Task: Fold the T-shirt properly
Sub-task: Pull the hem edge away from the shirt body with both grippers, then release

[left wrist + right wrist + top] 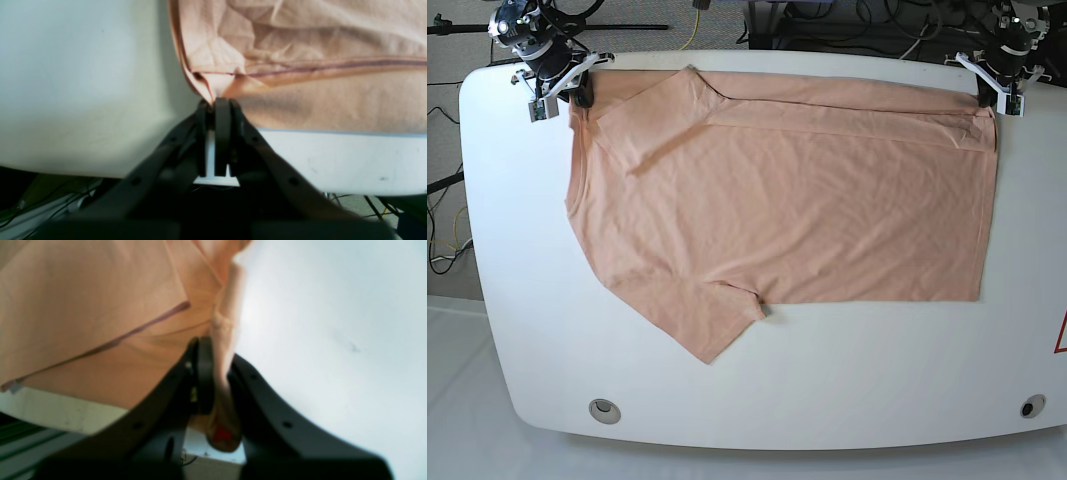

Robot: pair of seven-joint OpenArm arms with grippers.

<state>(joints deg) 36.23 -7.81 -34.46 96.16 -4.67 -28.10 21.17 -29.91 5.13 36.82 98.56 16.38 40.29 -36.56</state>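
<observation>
White table; left hand, right hand each pinching T-shirt corner.

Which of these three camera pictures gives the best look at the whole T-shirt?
The base view: the T-shirt lies spread across the white table, one sleeve visible. The left wrist view shows only a pinched corner; the right wrist view only a blurry bunched edge.

Your left gripper sits at the table's far edge, jaws pinched tight on a corner of the T-shirt; your right gripper mirrors it at the opposite far corner, clamping bunched fabric.
</observation>
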